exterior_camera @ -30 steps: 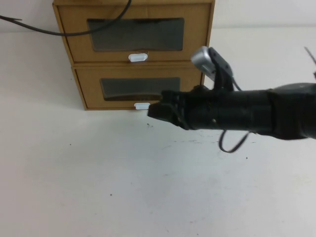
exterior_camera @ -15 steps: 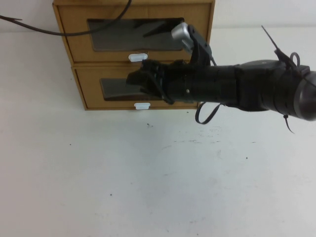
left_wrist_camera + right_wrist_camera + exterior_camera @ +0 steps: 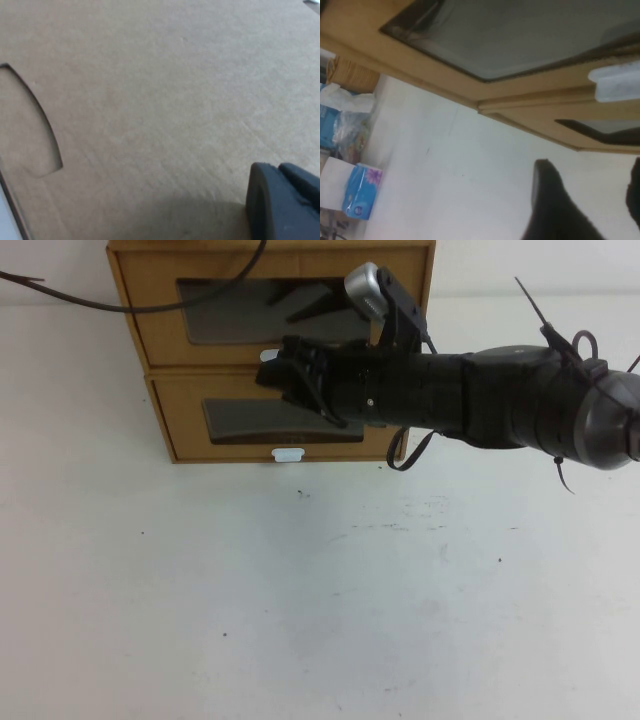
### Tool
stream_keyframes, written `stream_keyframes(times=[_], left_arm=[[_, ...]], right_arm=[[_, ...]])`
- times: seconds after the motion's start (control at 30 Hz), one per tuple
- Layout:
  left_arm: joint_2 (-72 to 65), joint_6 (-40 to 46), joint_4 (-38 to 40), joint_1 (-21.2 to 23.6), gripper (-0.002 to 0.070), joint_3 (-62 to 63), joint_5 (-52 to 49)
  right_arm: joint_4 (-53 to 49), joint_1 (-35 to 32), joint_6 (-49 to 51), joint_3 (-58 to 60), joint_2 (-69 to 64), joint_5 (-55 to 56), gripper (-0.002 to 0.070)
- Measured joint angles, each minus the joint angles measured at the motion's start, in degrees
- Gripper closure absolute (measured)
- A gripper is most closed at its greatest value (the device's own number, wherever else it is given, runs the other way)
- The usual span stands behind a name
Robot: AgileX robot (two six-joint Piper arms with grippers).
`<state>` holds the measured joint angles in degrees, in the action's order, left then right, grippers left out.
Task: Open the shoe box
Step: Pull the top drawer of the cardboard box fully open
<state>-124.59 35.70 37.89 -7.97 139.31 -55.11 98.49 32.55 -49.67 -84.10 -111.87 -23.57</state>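
The shoe box [image 3: 160, 325] is the upper of two brown cardboard boxes stacked at the far edge of the white desk [image 3: 300, 620]. Each has a dark window in its front, and the lower box [image 3: 180, 435] has a white pull tab [image 3: 288, 454] under its window. Both fronts sit flush, so nothing is pulled out. A black cable [image 3: 150, 306] trails across the upper box's front.

From above, my right arm reaches in from the right, and my right tool [image 3: 275, 370] hangs in front of the upper box, covering the spot under its window. My right wrist camera shows what the arm hides there: the upper box's own white tab [image 3: 615, 85], just clear of the tool. It also shows my right tool [image 3: 589, 180] released, its two dark fingers [image 3: 547, 200] spread with only desk between them. Off to the side stands a blue tissue pack [image 3: 362, 197], which the view from above does not catch.

My left tool [image 3: 282, 202] appears only on its own wrist camera, pressed close to plain brown cardboard with a curved cut [image 3: 37, 125] in it. I cannot tell whether it is released or clenched, or which box that cardboard belongs to.

A second ago my right tool was lower, beside the lower box's tab, and the upper tab showed from above. It has since risen and slid left across the fronts. The boxes have not shifted.
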Motion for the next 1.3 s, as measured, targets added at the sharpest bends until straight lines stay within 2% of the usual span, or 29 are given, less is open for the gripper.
stream_keyframes(times=[0.33,1.3], left_arm=[[0.0,0.0,0.0,0.0,0.0679,0.0,-0.09],[0.0,0.37,0.13,0.0,0.0679,0.0,-0.36]], right_arm=[[0.0,0.0,2.79,-2.15,-2.71,0.0,0.0375],[0.23,0.4,2.79,-7.78,-5.0,5.25,0.0376]])
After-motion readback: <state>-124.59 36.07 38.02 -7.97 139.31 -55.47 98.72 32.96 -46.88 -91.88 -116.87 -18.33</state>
